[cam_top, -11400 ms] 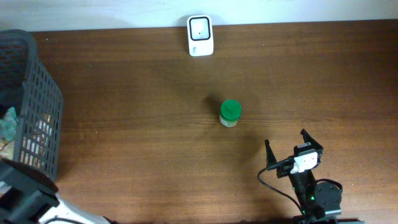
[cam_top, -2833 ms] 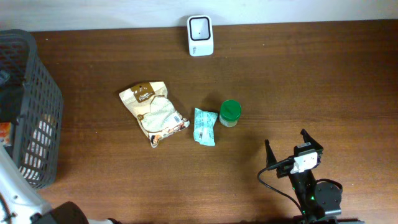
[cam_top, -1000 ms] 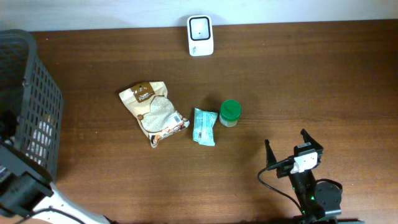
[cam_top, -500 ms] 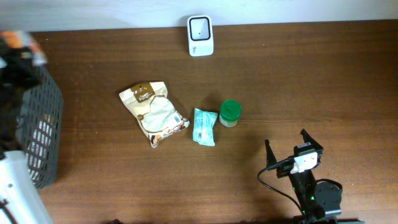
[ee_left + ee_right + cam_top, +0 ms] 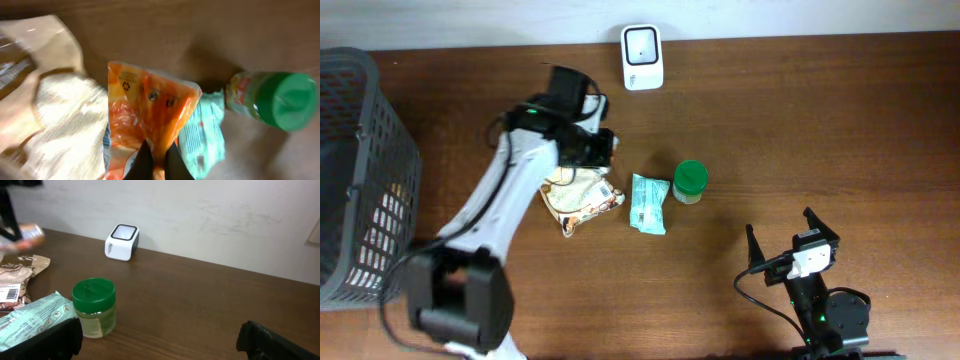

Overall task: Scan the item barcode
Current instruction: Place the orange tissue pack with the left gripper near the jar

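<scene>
My left gripper [image 5: 158,159] is pinched shut on one edge of an orange packet [image 5: 150,112], which fills the middle of the wrist view. Below it lie the beige bag [image 5: 575,192] on the left and the teal packet [image 5: 649,203] on the right, with the green-lidded jar [image 5: 690,181] just beyond at the right edge. From overhead the orange packet is hidden under my wrist, left of centre, and the scanner [image 5: 642,44] stands at the top centre, near but apart. My right gripper [image 5: 783,233] sits at the lower right with its jaws spread wide, holding nothing. My main worry is the grip: thin, crinkly film held by one edge could slip free or swing. I cannot see a barcode on the face that shows, so I might offer the scanner the wrong side. Carrying it low could also drag it across the bag or tip the jar.
</scene>
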Controlling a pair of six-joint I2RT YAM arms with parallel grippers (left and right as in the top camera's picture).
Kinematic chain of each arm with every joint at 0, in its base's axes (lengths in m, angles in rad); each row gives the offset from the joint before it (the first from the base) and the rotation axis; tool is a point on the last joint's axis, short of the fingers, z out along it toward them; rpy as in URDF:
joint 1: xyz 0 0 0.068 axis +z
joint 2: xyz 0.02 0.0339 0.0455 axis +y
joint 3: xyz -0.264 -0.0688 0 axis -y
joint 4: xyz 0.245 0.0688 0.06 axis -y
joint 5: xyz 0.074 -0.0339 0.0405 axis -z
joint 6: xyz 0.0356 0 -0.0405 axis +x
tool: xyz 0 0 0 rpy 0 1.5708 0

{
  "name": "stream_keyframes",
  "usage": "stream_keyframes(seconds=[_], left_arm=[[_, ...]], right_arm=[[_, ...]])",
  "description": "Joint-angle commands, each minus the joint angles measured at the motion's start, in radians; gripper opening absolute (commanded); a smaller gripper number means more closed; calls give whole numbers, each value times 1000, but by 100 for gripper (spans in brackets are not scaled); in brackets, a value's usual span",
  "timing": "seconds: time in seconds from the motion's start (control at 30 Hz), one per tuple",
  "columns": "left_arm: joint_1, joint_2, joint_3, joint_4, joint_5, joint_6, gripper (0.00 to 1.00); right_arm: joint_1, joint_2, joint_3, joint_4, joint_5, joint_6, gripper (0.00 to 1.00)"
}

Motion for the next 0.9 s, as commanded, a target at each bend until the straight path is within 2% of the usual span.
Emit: stream_keyframes(seconds=[0.0,0.13,0.17,0.23,0.27,0.37,0.5,0.57,0.6,0.67,0.77,0.87], left_arm=[[-47,122,-3,48,-26,-30,0],[-95,206,-3,79,-26,-79,0],[-98,206,-3,79,-26,-79,11],[-97,206,-3,79,-26,-78,46],[-93,201,0,73,-21,-78,57],[-68,162,47,27,-14,-78,59],[33,-9,201,-115,-38,-50,61],[130,-132,262,-174,-57,-29,61],[181,-188,276,-192,-79,-29,66],[311,-303,280,-211,-116,-29,75],[584,-425,280,-241,-115,-29,79],[848,-433,276,-258,-115,-51,78]], right_arm=[[8,-6,-8,-1,5,3,98],[8,-6,-8,-1,5,3,98],[8,-6,-8,-1,5,3,98],[8,-6,-8,-1,5,3,98],[8,-6,-8,-1,5,3,98],[8,-6,-8,0,5,3,98],[8,-6,-8,-1,5,3,98],[8,-6,-8,-1,5,3,98],[8,-6,-8,-1,5,3,98],[8,-6,-8,-1,5,3,98],[8,-6,-8,-1,5,3,98],[8,-6,-8,-1,5,3,98]])
